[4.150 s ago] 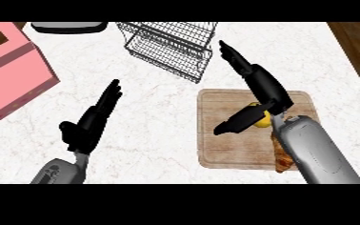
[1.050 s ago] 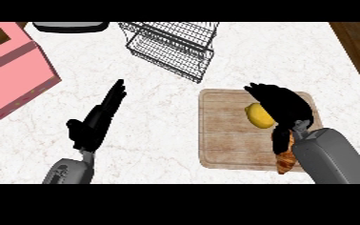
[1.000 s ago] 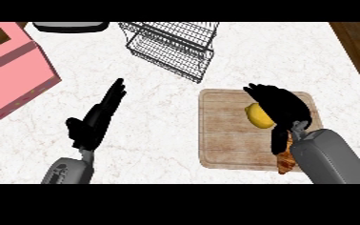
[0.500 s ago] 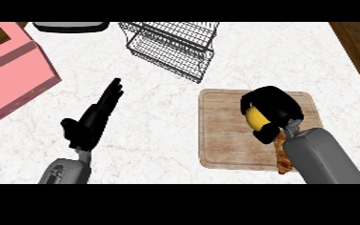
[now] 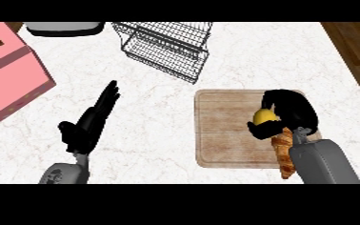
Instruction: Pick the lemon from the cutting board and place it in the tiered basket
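One lemon (image 5: 264, 116) sits on the cutting board (image 5: 225, 128), and the right hand (image 5: 287, 113) has its fingers (image 5: 259, 129) and thumb curled round it, so only a yellow patch shows between them. Whether it has left the wood I cannot tell.

What worries me is the grip: so little of the fruit is visible that it may be pinched near one end, and a round lemon could squirt out on the lift. A croissant (image 5: 284, 153) lies just beside the wrist on the board's near edge, and the forearm could nudge it off.

The tiered basket (image 5: 166, 48) stands well apart, up and to the left, so a long carry lies ahead over bare counter (image 5: 155, 124).

The left hand (image 5: 90, 124) rests open at the lower left.

No writing or brand is legible anywhere.
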Action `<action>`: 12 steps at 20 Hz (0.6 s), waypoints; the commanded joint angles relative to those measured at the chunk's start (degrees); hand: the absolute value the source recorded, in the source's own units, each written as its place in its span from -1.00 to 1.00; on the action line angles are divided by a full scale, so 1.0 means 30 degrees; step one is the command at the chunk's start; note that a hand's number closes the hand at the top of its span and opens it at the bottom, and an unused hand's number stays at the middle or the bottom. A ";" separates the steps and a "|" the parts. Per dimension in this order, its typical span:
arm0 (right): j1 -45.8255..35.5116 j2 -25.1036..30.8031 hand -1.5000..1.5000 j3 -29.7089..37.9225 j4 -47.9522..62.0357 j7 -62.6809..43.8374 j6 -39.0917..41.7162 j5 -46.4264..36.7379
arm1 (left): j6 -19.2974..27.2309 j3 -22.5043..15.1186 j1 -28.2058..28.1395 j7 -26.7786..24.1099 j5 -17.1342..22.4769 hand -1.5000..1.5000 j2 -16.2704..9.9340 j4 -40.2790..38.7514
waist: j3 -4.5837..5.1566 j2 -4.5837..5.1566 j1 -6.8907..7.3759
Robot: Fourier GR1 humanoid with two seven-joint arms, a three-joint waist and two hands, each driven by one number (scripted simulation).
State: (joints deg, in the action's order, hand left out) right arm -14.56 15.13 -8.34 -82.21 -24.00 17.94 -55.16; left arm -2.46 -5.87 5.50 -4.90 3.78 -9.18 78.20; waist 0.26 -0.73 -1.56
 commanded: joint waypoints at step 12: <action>0.0470 -0.4620 1.00 0.1169 -0.9872 -0.7398 -0.3228 -0.0243 | -0.0119 -0.0230 0.0385 -0.0236 -0.0364 0.00 0.0482 -0.0502 | -0.0068 0.0174 0.0291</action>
State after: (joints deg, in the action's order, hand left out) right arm -8.43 5.57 -5.21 -105.44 -43.90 10.45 -57.87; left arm -3.22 -6.31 5.31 -5.13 3.28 -8.61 78.42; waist 0.04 -0.35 -0.87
